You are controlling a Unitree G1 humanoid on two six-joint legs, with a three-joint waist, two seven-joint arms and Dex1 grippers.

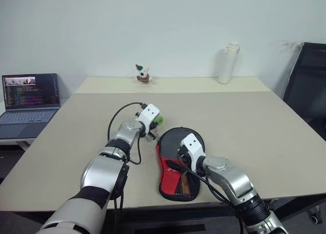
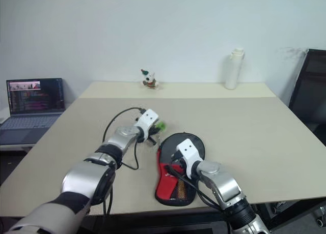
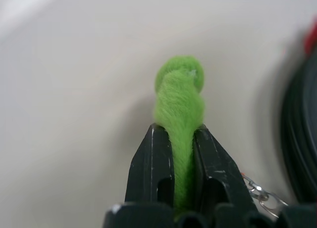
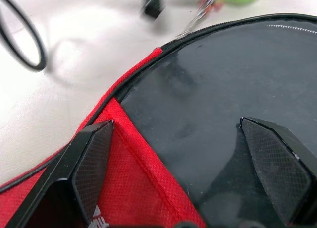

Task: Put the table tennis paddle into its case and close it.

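laptop (image 1: pixel 30 99), figurine (image 1: pixel 143 74), white bottle (image 1: pixel 228 63), table (image 1: pixel 254 122)

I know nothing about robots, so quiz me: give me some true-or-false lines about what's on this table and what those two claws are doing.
1. The left gripper pinches a fuzzy green pull tag. True.
2. The right gripper is clamped tight shut. False: its fingers stand wide apart over the soft black and red paddle-shaped case.
3. A white bottle stands at the far edge of the beige table. True.
4. An open laptop sits on the robot's right. False: on its left.
5. The small figurine lies on the case. False: it stands far behind it.
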